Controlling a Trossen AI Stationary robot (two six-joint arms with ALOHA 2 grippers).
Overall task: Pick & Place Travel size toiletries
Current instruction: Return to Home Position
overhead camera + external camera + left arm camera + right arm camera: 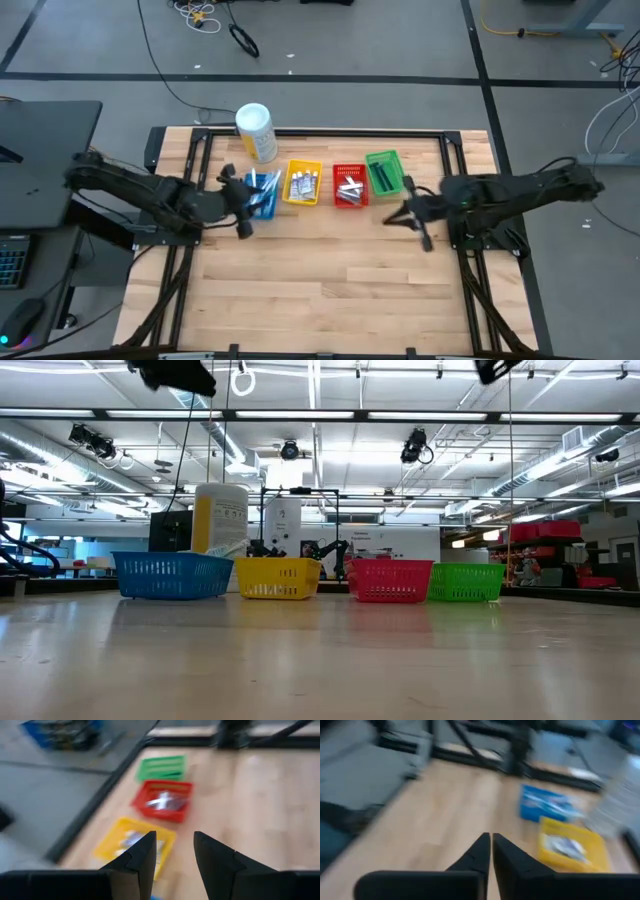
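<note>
My left fingers (174,839) stand parted: two dark, wedge-shaped blades with a clear gap and nothing between them. In the high view they hang over the near edge of the blue basket (172,575). My right fingers (490,840) are pressed tip to tip and empty. They hover above bare table just beside the green basket (465,582).

The travel size toiletries (349,190) all lie inside four small lattice-walled plastic baskets, lined up in a row toward the far side of the table. There are slim blue and white pieces in the blue one, white tubes in the yellow basket (278,578), silvery pieces in the red basket (390,582), and something slim and dark green in the green one. A tall white-and-yellow cylindrical canister (220,515) stands behind the blue basket.

The table (320,290) is pale wood planks in a black frame. Around it is grey floor with loose cables, and the low view shows a hall with ceiling pipes and strip lights.
</note>
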